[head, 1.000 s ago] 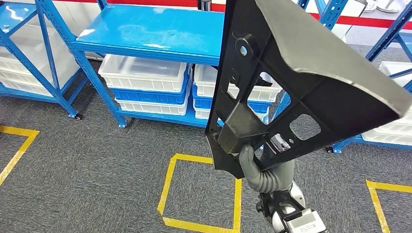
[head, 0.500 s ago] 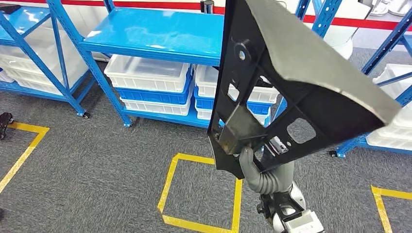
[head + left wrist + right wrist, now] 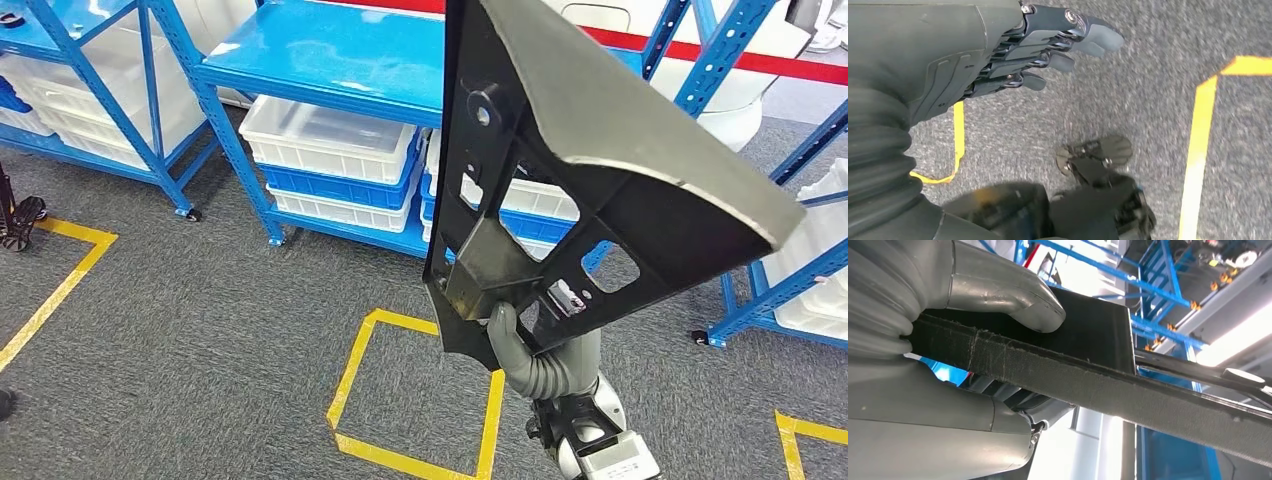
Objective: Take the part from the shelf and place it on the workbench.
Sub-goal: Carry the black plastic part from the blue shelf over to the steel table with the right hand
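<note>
The right hand [image 3: 515, 335] grips the part [image 3: 590, 170], a large black bracket of flat plate and ribs with cut-outs, by its lower end. In the right wrist view the thumb [image 3: 1013, 295] presses on one face of the plate's edge while the rest of the hand closes under it, so the plate is clamped between them. The part stands up and leans away above the hand, most of it high over the wrist; holding it raised like this probably keeps it off the floor [image 3: 200, 330] and away from the shelf [image 3: 330, 60] while it is carried. The shelf, with its white bins [image 3: 335, 145], lies behind the part, well apart from it, so the part is already off the shelf, and the counter is yet to be reached. The left hand [image 3: 1043, 47] hangs over the floor, released, fingers loosely apart and holding nothing.
</note>
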Robot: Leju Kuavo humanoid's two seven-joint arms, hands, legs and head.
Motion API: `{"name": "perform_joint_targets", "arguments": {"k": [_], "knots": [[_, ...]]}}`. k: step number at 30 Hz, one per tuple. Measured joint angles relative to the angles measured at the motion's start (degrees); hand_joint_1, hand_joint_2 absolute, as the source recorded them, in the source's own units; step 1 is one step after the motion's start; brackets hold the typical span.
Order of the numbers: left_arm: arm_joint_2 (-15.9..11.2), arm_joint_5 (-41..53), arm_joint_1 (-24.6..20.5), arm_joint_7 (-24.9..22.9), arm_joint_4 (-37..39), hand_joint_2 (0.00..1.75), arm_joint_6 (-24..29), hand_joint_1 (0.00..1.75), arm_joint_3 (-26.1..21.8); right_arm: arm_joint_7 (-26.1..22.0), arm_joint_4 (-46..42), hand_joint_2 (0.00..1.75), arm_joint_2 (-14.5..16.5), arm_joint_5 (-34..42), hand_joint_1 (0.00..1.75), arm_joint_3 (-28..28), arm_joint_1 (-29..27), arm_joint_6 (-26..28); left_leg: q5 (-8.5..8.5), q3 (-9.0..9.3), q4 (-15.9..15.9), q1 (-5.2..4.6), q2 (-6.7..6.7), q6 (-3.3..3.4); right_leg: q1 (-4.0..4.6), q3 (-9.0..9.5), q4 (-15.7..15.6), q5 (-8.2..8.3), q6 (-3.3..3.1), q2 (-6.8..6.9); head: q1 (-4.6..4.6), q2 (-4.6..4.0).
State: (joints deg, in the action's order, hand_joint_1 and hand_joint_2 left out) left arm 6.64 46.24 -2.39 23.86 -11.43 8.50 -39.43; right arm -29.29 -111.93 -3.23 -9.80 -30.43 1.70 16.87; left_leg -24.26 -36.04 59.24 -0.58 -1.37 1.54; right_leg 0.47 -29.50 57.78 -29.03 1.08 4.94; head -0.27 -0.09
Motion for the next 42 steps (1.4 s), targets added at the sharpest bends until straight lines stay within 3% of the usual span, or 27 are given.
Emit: {"name": "perform_joint_targets", "arguments": {"k": [2, 4, 6, 7, 8, 10, 12, 13, 15, 17, 19, 21, 22, 23, 24, 26, 28, 30, 31, 33, 35, 37, 38, 39, 41, 42], "knots": [[0.0, 0.0, 0.0, 0.2, 0.0, 1.75, 0.0, 0.00, -0.1, 0.0, 0.0, 1.75, 0.0, -0.1, 1.75, -0.1, 0.0, 0.0, 0.34, 0.07, -0.5, 0.37, 1.01, 0.53, -0.20, -1.04, 2.2, -1.40, 0.27, -1.70, 0.10, 0.00], [-0.1, 0.0, -0.1, 0.3, 0.0, 1.75, 0.0, 0.00, -0.2, -0.1, -0.1, 1.75, -0.2, -0.2, 1.75, -0.1, -0.1, 0.1, 0.55, -0.01, -0.6, 0.60, 2.13, 0.86, -0.43, -4.36, 9.0, -4.33, 0.11, -4.04, 0.33, 0.00], [-0.1, 0.0, -0.2, 0.4, 0.0, 1.75, 0.0, 0.00, -0.3, -0.1, 0.0, 1.75, -0.3, -0.3, 1.75, -0.1, -0.2, 0.1, 0.69, -0.20, -0.6, 0.64, 3.49, 0.94, -0.57, -8.10, 16.1, -6.44, 0.25, -4.58, 0.43, 0.00], [-0.1, 0.0, -0.2, 0.4, 0.0, 1.75, 0.0, 0.00, -0.3, -0.1, 0.0, 1.75, -0.4, -0.4, 1.75, -0.1, -0.3, 0.1, 0.78, -0.26, -0.6, 0.66, 4.18, 0.92, -0.61, -8.76, 16.9, -6.23, 0.61, -4.64, 0.44, 0.00], [0.0, 0.0, -0.2, 0.4, 0.0, 1.75, 0.0, 0.00, -0.3, -0.1, 0.0, 1.75, -0.4, -0.6, 1.75, -0.1, -0.3, 0.1, 0.89, -0.28, -0.6, 0.70, 4.93, 0.82, -0.68, -8.30, 15.4, -5.18, 1.13, -4.79, 0.43, 0.00], [0.0, 0.2, -0.1, 0.4, 0.0, 1.75, -0.1, 0.00, -0.4, -0.1, 0.0, 1.75, -0.5, -0.8, 1.75, -0.2, -0.3, 0.1, 1.16, -0.34, -0.5, 0.75, 6.48, 0.42, -1.03, -4.83, 7.5, -1.74, 2.13, -6.59, 0.45, 0.00], [0.0, 0.4, -0.2, 0.4, 0.0, 1.75, -0.1, 0.00, -0.4, -0.1, 0.0, 1.75, -0.6, -0.9, 1.75, -0.2, -0.3, 0.1, 1.46, -0.59, -0.4, 0.60, 7.79, -0.11, -1.28, -2.16, 1.5, 0.50, 1.99, -8.39, 0.40, 0.00], [0.0, 0.5, -0.1, 0.4, 0.0, 1.75, -0.1, 0.00, -0.5, -0.1, 0.0, 1.75, -0.6, -1.0, 1.75, -0.2, -0.3, 0.1, 1.63, -0.78, -0.4, 0.53, 8.28, -0.42, -1.20, -1.69, 0.5, 0.82, 1.52, -8.69, 0.37, 0.00], [0.0, 0.5, 0.1, 0.5, 0.0, 1.75, -0.1, 0.00, -0.6, -0.1, 0.0, 1.75, -0.7, -1.0, 1.75, -0.2, -0.3, 0.1, 2.00, -1.17, -0.5, 0.71, 8.89, -1.06, -1.04, -1.52, 0.4, 1.28, 0.49, -7.49, 0.34, 0.00], [-0.1, 0.5, 0.3, 0.5, 0.0, 1.75, -0.1, 0.00, -0.7, -0.1, 0.0, 1.75, -0.7, -1.0, 1.75, -0.2, -0.3, 0.1, 0.83, -2.07, 1.1, 0.73, 6.93, -1.54, -1.19, -1.45, 0.2, 1.68, -0.31, -6.17, 0.16, 0.00], [-0.1, 0.6, 0.2, 0.5, 0.0, 1.75, -0.1, 0.00, -0.7, -0.1, 0.0, 1.75, -0.7, -1.0, 1.75, -0.2, -0.4, 0.1, -2.93, -4.61, 7.1, 0.72, 3.59, -1.89, -1.14, -1.52, 0.2, 1.81, -0.74, -4.65, -0.20, 0.00], [0.0, 0.6, 0.1, 0.6, 0.0, 1.75, -0.1, 0.00, -0.7, 0.0, 0.0, 1.75, -0.7, -1.1, 1.75, -0.2, -0.4, 0.1, -6.28, -7.58, 14.3, 0.90, 2.18, -2.23, -0.92, -1.66, 0.2, 1.81, -0.90, -2.94, -0.36, 0.00], [0.0, 0.7, 0.1, 0.6, 0.0, 1.75, -0.1, 0.00, -0.7, 0.0, 0.0, 1.75, -0.7, -1.2, 1.75, -0.2, -0.4, 0.1, -6.60, -7.97, 15.7, 0.97, 1.92, -2.31, -0.86, -1.69, 0.2, 1.79, -0.91, -2.07, -0.38, 0.00], [0.0, 0.7, 0.1, 0.7, 0.0, 1.75, -0.2, 0.00, -0.7, 0.0, 0.0, 1.75, -0.7, -1.3, 1.75, -0.2, -0.4, 0.1, -5.83, -7.14, 14.8, 1.01, 1.67, -2.32, -0.85, -1.68, 0.2, 1.78, -0.90, -1.26, -0.39, 0.00], [0.0, 0.7, 0.2, 0.7, 0.0, 1.75, -0.2, 0.00, -0.7, -0.1, 0.0, 1.75, -0.7, -1.3, 1.75, -0.2, -0.4, 0.0, -4.28, -5.16, 11.7, 1.04, 1.08, -2.26, -0.84, -1.62, 0.2, 1.74, -0.90, -0.48, -0.39, 0.00], [0.0, 0.8, 0.1, 0.8, 0.0, 1.75, -0.4, 0.00, -0.7, -0.1, 0.0, 1.75, -0.7, -1.4, 1.75, -0.2, -0.4, 0.0, -1.81, -0.64, 3.8, 0.77, -1.40, -1.96, -0.55, -1.46, 0.2, 1.53, -0.68, 0.88, -0.37, 0.00], [0.0, 0.8, -0.1, 0.9, 0.0, 1.75, -0.4, 0.00, -0.7, -0.1, 0.0, 1.75, -0.8, -1.5, 1.75, -0.2, -0.3, 0.0, -1.22, 1.04, 0.3, 0.30, -2.52, -1.43, -0.16, -1.42, 0.3, 1.34, -0.32, 1.94, -0.17, 0.00], [0.0, 0.8, 0.0, 0.9, 0.0, 1.75, -0.4, 0.00, -0.7, -0.1, 0.0, 1.75, -0.8, -1.5, 1.75, -0.3, -0.3, 0.0, -0.93, 0.75, 0.1, 0.01, -1.01, -0.73, -0.10, -1.31, 0.2, 1.26, 0.15, 3.07, -0.03, 0.00], [0.0, 0.8, 0.0, 1.0, 0.0, 1.75, -0.4, 0.00, -0.7, -0.1, 0.0, 1.75, -0.8, -1.5, 1.75, -0.3, -0.3, 0.0, -0.75, 0.74, -0.1, 0.05, -0.26, -0.38, -0.22, -1.38, 0.4, 1.00, 0.43, 2.95, -0.01, 0.00], [0.0, 0.8, 0.0, 1.0, 0.0, 1.75, -0.4, 0.00, -0.7, -0.1, -0.1, 1.75, -0.8, -1.5, 1.75, -0.3, -0.3, 0.0, -0.31, 0.77, -0.4, 0.36, 1.15, 0.37, -0.44, -2.76, 3.5, -0.81, 0.60, 0.21, 0.12, 0.00], [-0.1, 0.8, -0.1, 1.0, 0.0, 1.75, -0.4, 0.00, -0.7, -0.1, -0.1, 1.75, -1.0, -1.6, 1.75, -0.3, -0.4, 0.0, 0.02, 0.45, -0.5, 0.51, 2.67, 0.89, -0.59, -6.61, 11.3, -4.09, 0.26, -3.44, 0.35, 0.00], [-0.1, 0.8, -0.2, 1.0, 0.0, 1.75, -0.4, 0.00, -0.7, -0.1, -0.1, 1.75, -1.1, -1.6, 1.75, -0.3, -0.5, 0.0, 0.26, 0.10, -0.4, 0.47, 4.45, 1.10, -0.59, -9.87, 17.4, -5.90, 0.35, -4.59, 0.44, 0.00], [-0.1, 0.8, -0.1, 1.0, 0.0, 1.75, -0.4, 0.00, -0.7, -0.1, -0.1, 1.75, -1.2, -1.6, 1.75, -0.3, -0.6, 0.0, 0.38, 0.02, -0.4, 0.45, 5.37, 1.09, -0.60, -9.91, 17.2, -5.42, 0.69, -4.75, 0.45, 0.00], [-0.1, 0.8, -0.1, 1.0, 0.0, 1.75, -0.5, 0.00, -0.7, -0.1, -0.1, 1.75, -1.2, -1.6, 1.75, -0.3, -0.6, 0.0, 0.51, 0.00, -0.4, 0.46, 6.27, 1.01, -0.63, -8.72, 14.5, -4.08, 1.13, -5.01, 0.44, 0.00], [-0.1, 0.9, 0.0, 1.1, 0.0, 1.75, -0.5, 0.00, -0.7, -0.1, -0.1, 1.75, -1.3, -1.6, 1.75, -0.4, -0.6, 0.0, 0.78, -0.07, -0.4, 0.42, 7.97, 0.66, -0.81, -4.62, 5.9, -0.73, 1.75, -7.26, 0.45, 0.00], [-0.1, 1.0, -0.1, 1.1, 0.0, 1.75, -0.6, 0.00, -0.7, -0.1, -0.1, 1.75, -1.3, -1.7, 1.75, -0.4, -0.6, 0.0, 0.90, -0.17, -0.3, 0.35, 8.63, 0.43, -0.89, -3.12, 2.7, 0.43, 1.66, -8.34, 0.42, 0.00]]}}
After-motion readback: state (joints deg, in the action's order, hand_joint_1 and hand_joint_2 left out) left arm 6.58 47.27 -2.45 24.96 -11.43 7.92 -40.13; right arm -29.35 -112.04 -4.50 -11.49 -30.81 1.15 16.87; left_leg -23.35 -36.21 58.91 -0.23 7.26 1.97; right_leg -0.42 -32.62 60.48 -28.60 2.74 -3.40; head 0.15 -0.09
